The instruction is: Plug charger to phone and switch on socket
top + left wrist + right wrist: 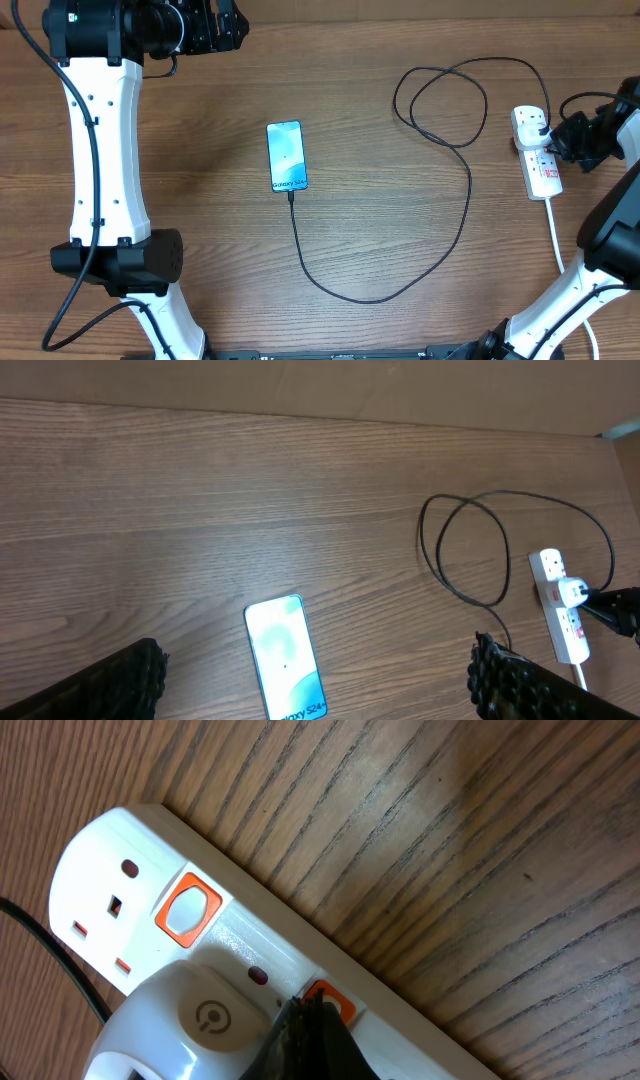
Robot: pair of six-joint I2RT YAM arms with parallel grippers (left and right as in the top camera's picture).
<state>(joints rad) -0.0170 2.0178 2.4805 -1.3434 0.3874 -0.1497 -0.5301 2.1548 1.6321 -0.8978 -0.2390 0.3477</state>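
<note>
The phone point(287, 156) lies flat mid-table with a lit light-blue screen; it also shows in the left wrist view point(285, 655). The thin black charger cable point(466, 205) runs from the phone's near end, loops right and back, and ends in a white adapter point(195, 1015) plugged into the white socket strip point(543, 172). My right gripper point(312, 1012) is shut, its tips pressed on the orange switch point(338, 1002) beside the adapter. My left gripper point(315, 680) is open and empty, high up, behind and left of the phone.
A second orange switch point(187, 910) and a free outlet sit at the strip's far end. The strip's thick white cord point(556, 235) runs toward the table's front. The cable forms two loops point(470, 550) left of the strip.
</note>
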